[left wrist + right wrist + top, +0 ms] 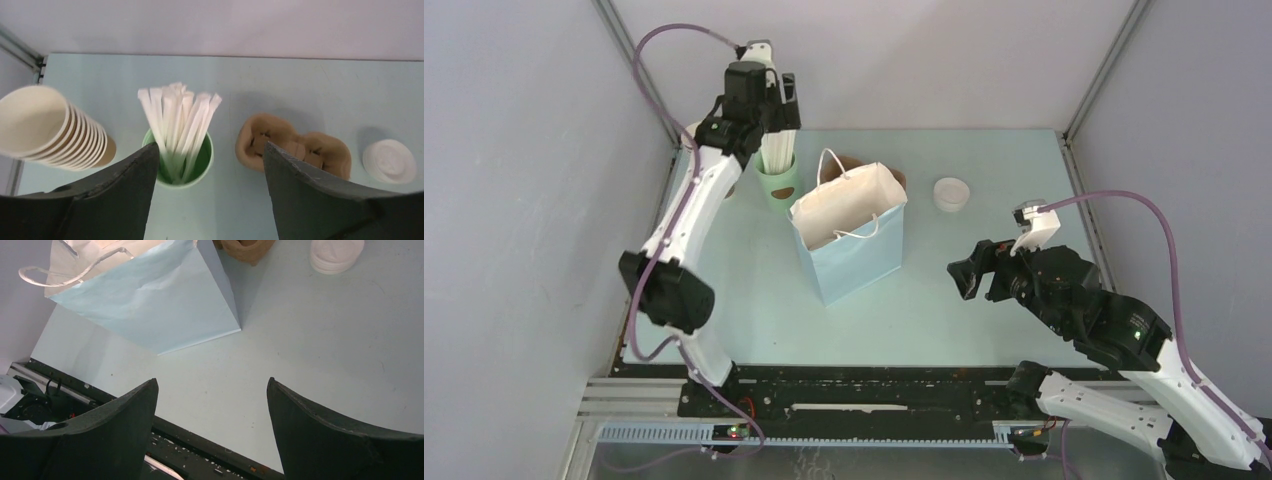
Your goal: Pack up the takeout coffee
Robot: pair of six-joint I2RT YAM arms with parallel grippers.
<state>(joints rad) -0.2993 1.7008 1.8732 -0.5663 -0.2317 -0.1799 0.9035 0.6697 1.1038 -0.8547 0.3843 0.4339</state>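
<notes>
While white straws (177, 125) fill the green cup (202, 172), the blue bag (864, 265) stands open.

Small stack of cup lids (951, 193), upright at the far right of the table (984, 300).
I see it as a low, round white stack, standing by itself at about one o'clock from the table's middle. Its side looks white and ridged, and I cannot make out any cup beneath.

One bag (849, 235), perhaps ten stacked cups (55, 130)
</notes>
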